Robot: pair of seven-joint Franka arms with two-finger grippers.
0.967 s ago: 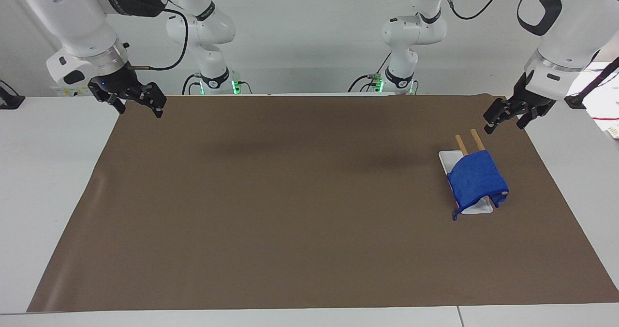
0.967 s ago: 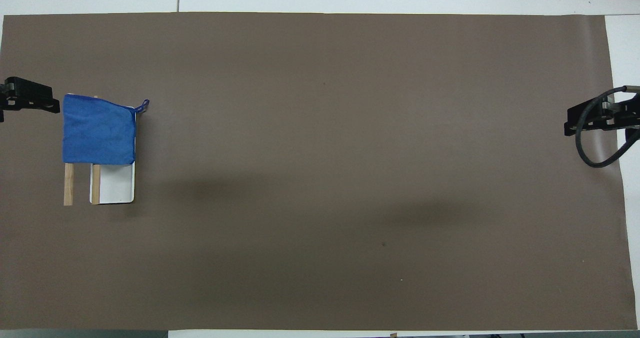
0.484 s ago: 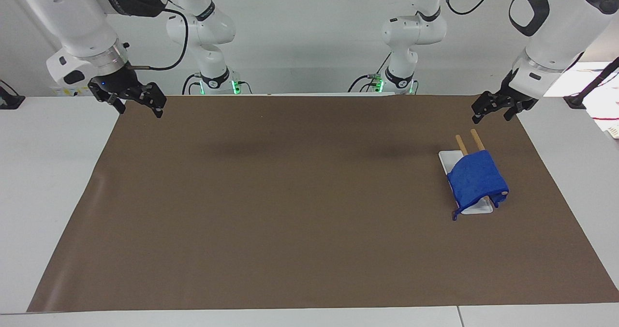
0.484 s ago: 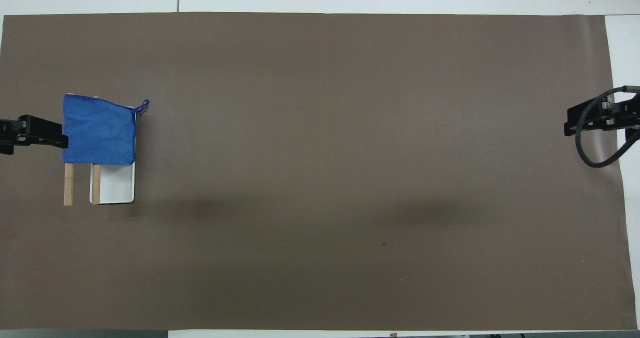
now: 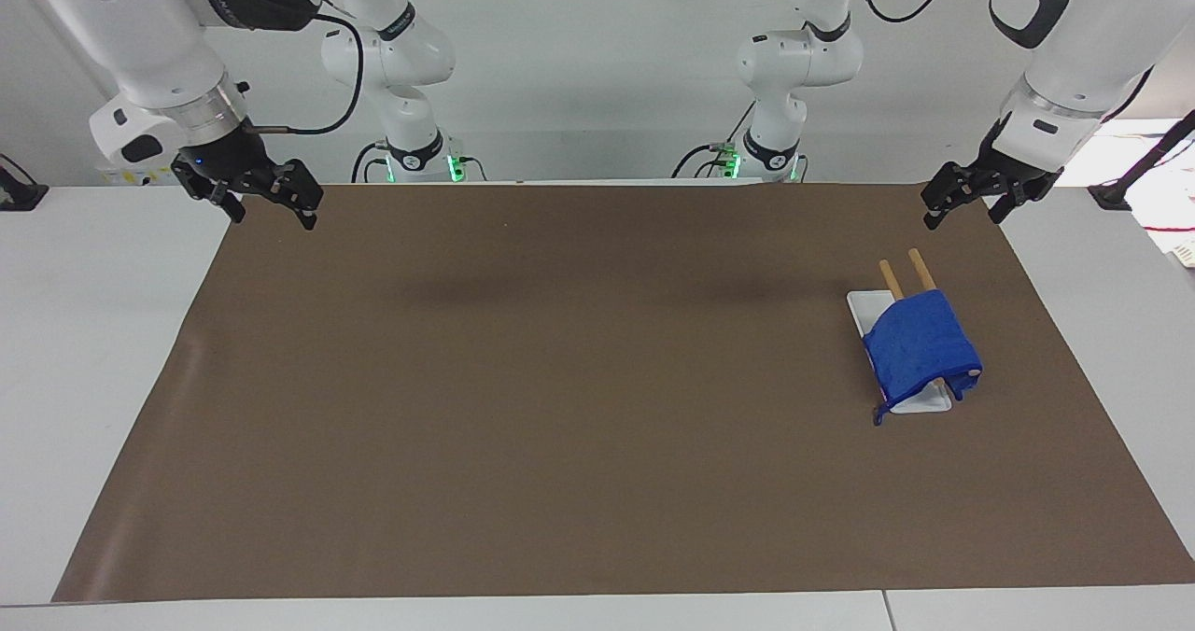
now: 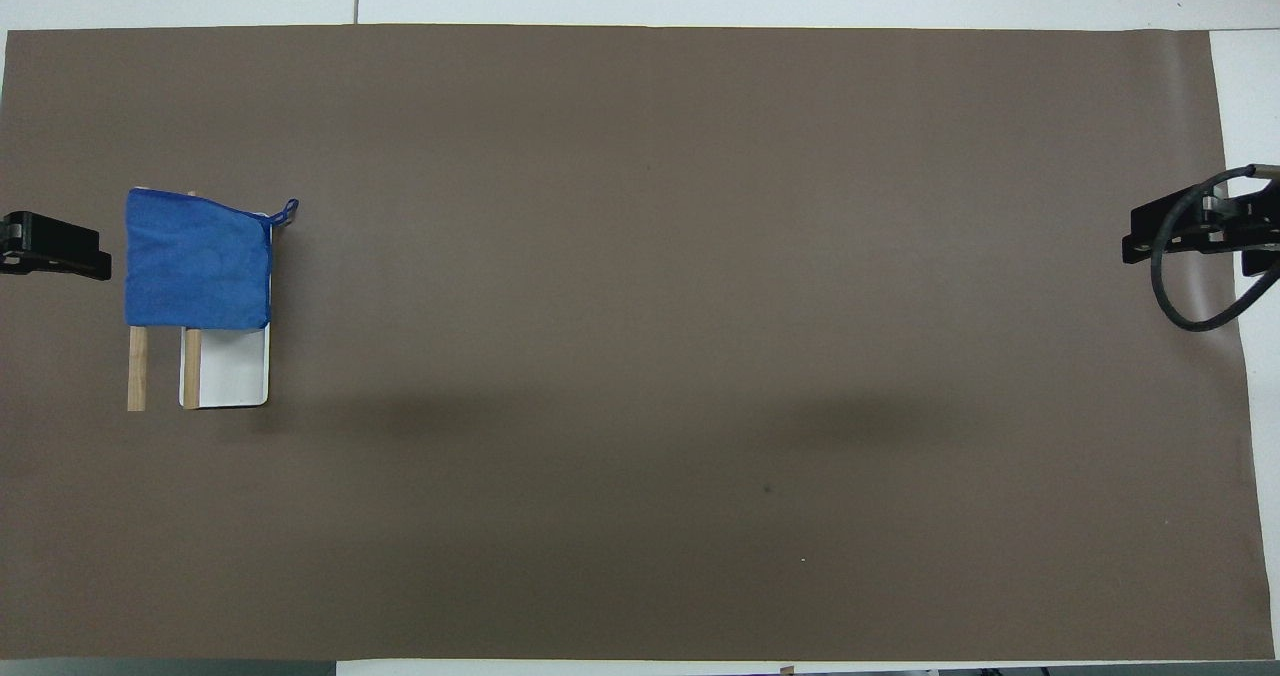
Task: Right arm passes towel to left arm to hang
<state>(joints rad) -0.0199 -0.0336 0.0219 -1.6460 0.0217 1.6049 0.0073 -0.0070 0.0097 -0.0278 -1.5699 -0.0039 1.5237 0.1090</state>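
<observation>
The bright blue towel [image 5: 920, 346] hangs draped over two wooden rods [image 5: 894, 279] of a small rack with a white base [image 5: 861, 306], at the left arm's end of the table. It also shows in the overhead view [image 6: 197, 261], with its loop [image 6: 287, 211] at a corner. My left gripper [image 5: 962, 217] is open and empty, raised over the mat's edge by the rack, apart from the towel; the overhead view shows it too [image 6: 55, 246]. My right gripper [image 5: 271, 213] is open and empty, up over the mat's corner at the right arm's end [image 6: 1170, 241].
A brown mat [image 5: 560, 379] covers most of the white table [image 5: 93, 332]. Two smaller white arms with green base lights [image 5: 420, 160] stand at the robots' edge. A black cable [image 6: 1190, 306] loops from the right wrist.
My left gripper shifted slightly toward the robots. The towel stays on the rack. The right arm has barely moved.
</observation>
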